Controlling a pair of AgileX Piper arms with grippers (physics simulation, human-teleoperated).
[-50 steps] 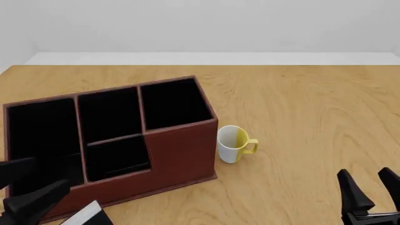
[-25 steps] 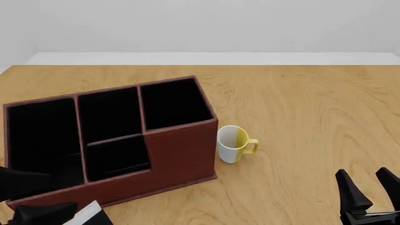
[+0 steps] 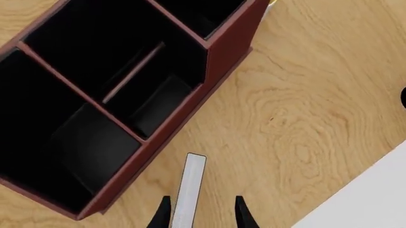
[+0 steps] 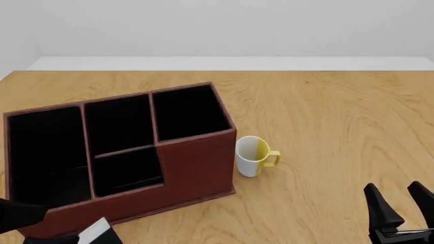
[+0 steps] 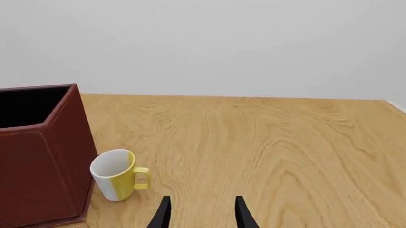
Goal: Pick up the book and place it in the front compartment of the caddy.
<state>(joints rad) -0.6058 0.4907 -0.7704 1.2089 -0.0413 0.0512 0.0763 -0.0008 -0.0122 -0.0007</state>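
The caddy (image 4: 196, 165) is showing reddish-brown walls and a black interior. The book (image 3: 189, 187) is showing a white page edge. The mug (image 4: 253, 155) is appearing half white, half yellow. The table (image 4: 326, 122) is displaying light wood grain, and both grippers are black.

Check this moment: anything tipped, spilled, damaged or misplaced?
Nothing stands out. The reddish-brown four-section caddy sits flat, the white-and-yellow mug stands upright beside it, and the thin black book with white page edge lies on the wooden table outside the caddy.

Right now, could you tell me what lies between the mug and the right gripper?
Nothing: only bare wooden table separates the mug from the right gripper, clearest in the right wrist view.
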